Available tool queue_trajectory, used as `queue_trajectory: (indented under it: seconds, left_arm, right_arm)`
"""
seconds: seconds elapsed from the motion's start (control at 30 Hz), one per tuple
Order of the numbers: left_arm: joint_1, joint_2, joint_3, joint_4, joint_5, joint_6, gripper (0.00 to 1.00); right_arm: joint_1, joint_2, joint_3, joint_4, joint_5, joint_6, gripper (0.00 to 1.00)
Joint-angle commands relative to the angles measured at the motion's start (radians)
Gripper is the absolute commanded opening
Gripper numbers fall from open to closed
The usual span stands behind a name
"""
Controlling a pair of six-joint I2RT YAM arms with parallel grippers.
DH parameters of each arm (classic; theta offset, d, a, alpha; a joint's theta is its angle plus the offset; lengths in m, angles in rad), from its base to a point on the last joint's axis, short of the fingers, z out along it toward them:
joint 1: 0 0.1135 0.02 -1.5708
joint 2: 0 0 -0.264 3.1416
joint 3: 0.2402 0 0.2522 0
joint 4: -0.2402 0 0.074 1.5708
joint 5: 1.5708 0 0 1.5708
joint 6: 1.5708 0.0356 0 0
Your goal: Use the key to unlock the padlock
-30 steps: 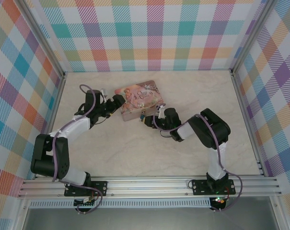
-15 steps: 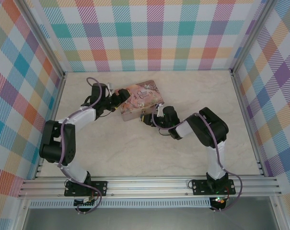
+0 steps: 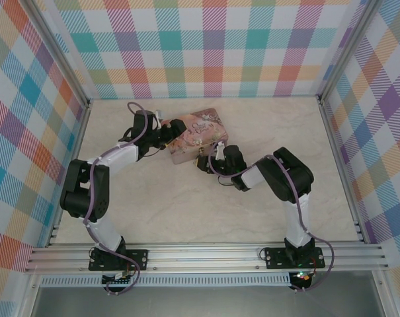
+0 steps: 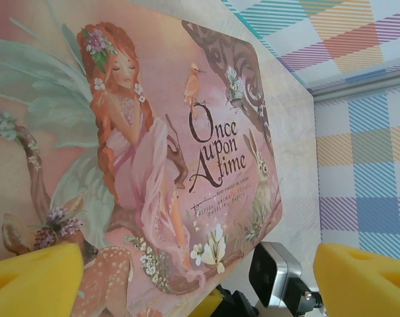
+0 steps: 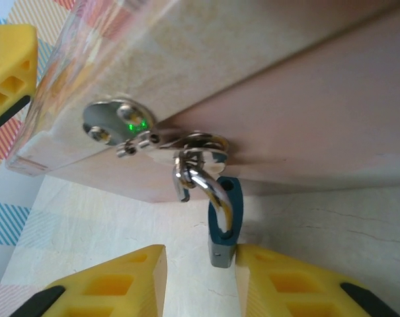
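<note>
Table (image 3: 186,211): pale, like marble. Both arms are bolted at the near edge.
Walls (image 3: 213,46): bright checks on 3 sides.
R arm (image 3: 282,175): bent low, reaches in to the tin's near side.
L arm (image 3: 114,158): lies along the L side, reaches over the tin's L end.
Tin (image 3: 203,132): pink box w/ a fairy, a bunny and "Once upon a time" on the lid. It sits flat near the back middle of the table and takes up most of the L cam view.
L gripper (image 3: 175,130): above the tin lid, yellow fingers (image 4: 34,281) far apart, holding nothing. Can't tell if it touches the lid.
R gripper (image 5: 203,281): down by the tin's front wall, fingers apart, not squeezing. Its cam block peeks past the tin's edge in the L cam view.
Round plate (image 5: 117,122): shiny, on the tin's front, w/ a green glint.
Clasp (image 5: 186,145): silver bits next to the plate, sticking out from the tin.
Padlock (image 5: 223,221): tiny, blue-teal, hangs from the clasp by its thin silver loop (image 5: 213,188). It hangs btw the R fingers, just beside one, w/ a gap to the other. The tin wall is right behind it.
</note>
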Motion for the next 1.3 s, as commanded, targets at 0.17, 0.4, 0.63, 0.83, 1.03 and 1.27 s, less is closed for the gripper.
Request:
queue_trajectory:
  seconds: [0.17,0.4,0.63,0.83,1.03,1.27]
  left_arm:
    - [-0.008,-0.013,0.007,-0.007,0.007,0.009,0.9]
    - [-0.015,-0.085,0.019,-0.046,-0.005,0.044,0.9]
    - [-0.08,-0.035,0.101,-0.065,-0.015,0.076,0.9]
    - [-0.107,0.066,0.17,-0.081,-0.036,0.097,0.9]
    - [-0.11,0.107,0.158,-0.093,-0.049,0.115,0.9]
    - [-0.11,0.105,0.097,-0.089,-0.073,0.12,0.9]
  right_arm:
    - [-0.018,0.056,-0.017,0.018,0.091,0.026,0.16]
    - [-0.037,0.035,-0.054,0.066,0.098,0.046,0.09]
    - [-0.036,0.028,-0.054,0.058,0.097,0.051,0.08]
    - [-0.036,0.014,-0.051,0.031,0.105,0.086,0.08]
    - [-0.037,-0.002,-0.039,0.009,0.119,0.176,0.08]
    - [-0.037,-0.026,-0.001,-0.094,0.145,0.314,0.08]
